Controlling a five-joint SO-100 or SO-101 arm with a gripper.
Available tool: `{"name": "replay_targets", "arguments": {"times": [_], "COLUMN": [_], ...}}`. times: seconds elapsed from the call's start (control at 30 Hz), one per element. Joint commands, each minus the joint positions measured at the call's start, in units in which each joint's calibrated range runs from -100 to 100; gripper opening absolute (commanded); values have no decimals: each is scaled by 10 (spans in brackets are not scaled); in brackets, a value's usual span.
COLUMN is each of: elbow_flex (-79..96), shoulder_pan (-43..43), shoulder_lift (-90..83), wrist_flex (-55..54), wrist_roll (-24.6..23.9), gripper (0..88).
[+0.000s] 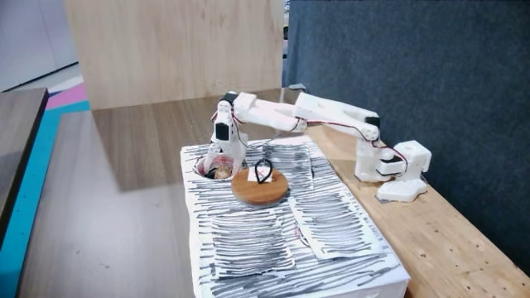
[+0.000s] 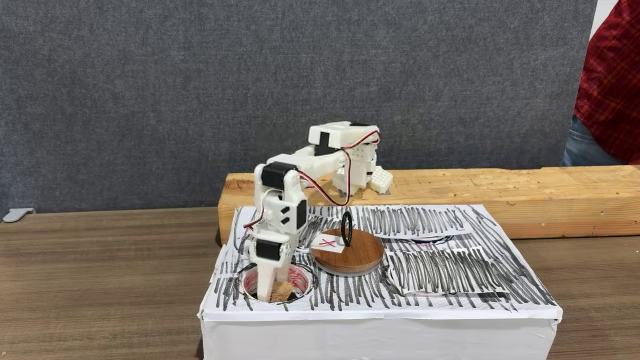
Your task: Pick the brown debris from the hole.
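The hole (image 1: 204,169) (image 2: 300,279) is a round opening with a pale rim near one corner of the black-and-white striped sheet (image 1: 273,228) (image 2: 450,250). Brown debris (image 1: 222,172) (image 2: 285,291) lies inside it as tan lumps with pinkish-white bits. My white gripper (image 1: 219,165) (image 2: 268,287) points straight down, and its fingertips are sunk into the hole right beside the debris. The rim and the gripper body hide the fingertips, so the frames do not show how far apart the jaws are or whether they hold a lump.
A round wooden disc (image 1: 260,187) (image 2: 349,252) with a black loop lies on the sheet right beside the hole. The sheet covers a white box (image 2: 380,335) on a brown table. The arm's base (image 1: 389,162) sits on a wooden beam (image 2: 480,195). A person's red plaid sleeve (image 2: 610,80) is at the right edge.
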Motion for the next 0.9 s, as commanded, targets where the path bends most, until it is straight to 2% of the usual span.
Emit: {"name": "replay_targets", "arguments": {"times": [0.0,0.37,0.47,0.63,0.87], "elbow_flex": [0,0,0,0,0], "shoulder_pan": [0,5,5,5,0], "shoulder_lift": [9,11,11,10,-1], "wrist_flex": [1,1,-4,-16,-16], "wrist_roll": [-1,-1,1,4,4], "gripper": [265,250,189,2,12]}}
